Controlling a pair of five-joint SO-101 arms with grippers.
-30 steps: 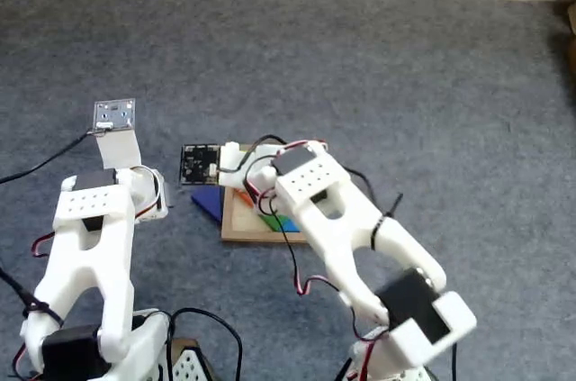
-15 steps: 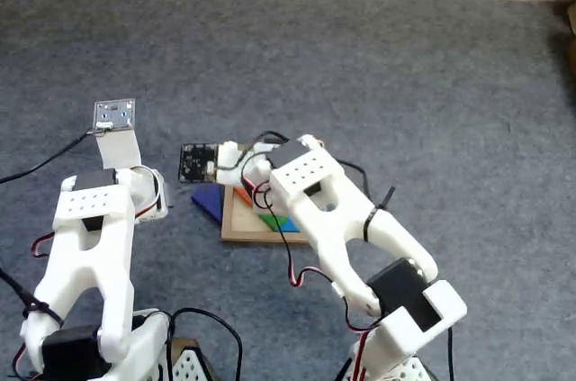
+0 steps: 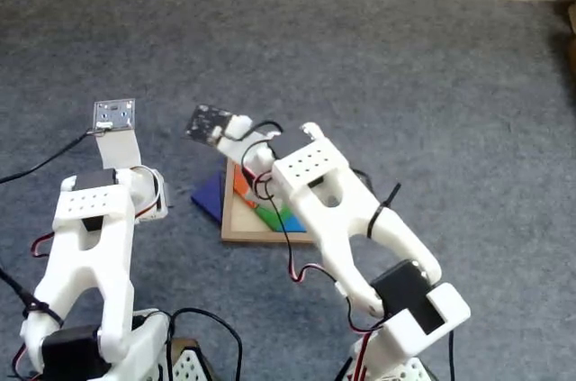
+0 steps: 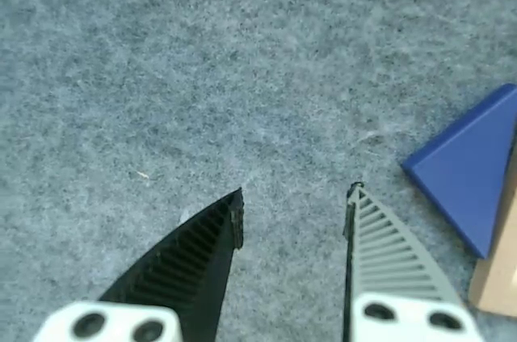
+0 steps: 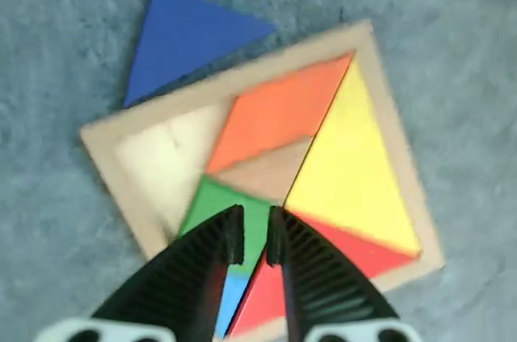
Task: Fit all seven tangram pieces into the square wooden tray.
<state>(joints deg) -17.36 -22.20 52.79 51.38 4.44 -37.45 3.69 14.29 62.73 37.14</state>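
Since a second ago, we see the right arm [image 3: 310, 185] has lifted its wrist off the tray [image 3: 261, 237], and the small dark board [image 3: 207, 123] on that wrist has swung up and away from us. More of the coloured pieces now show. From the high view, the blue triangle [image 3: 209, 195] lies on the grey carpeted bench [image 3: 432, 84], just beside the tray's outer edge. The left arm [image 3: 90, 219] stands well apart from the tray.

Looking from the left wrist, we find the left gripper [image 4: 295, 200] over bare carpet, its fingers [image 4: 198, 265] spread wide and holding nothing. The blue triangle [image 4: 477, 166] and a corner of the tray [image 4: 497, 277] sit off to one side.

Looking from the right wrist, the right gripper [image 5: 254, 233] hangs above the tray [image 5: 266, 75], its fingers [image 5: 206, 277] drawn almost together with only a thin gap and nothing between them. Inside the tray we see an orange piece [image 5: 279, 116], a yellow triangle [image 5: 347, 172], a red piece [image 5: 363, 249], a green piece [image 5: 214, 204] and a light blue piece [image 5: 230, 303]. Bare wood shows beside the orange and green ones. The blue triangle [image 5: 182, 39] rests outside, against the rim.
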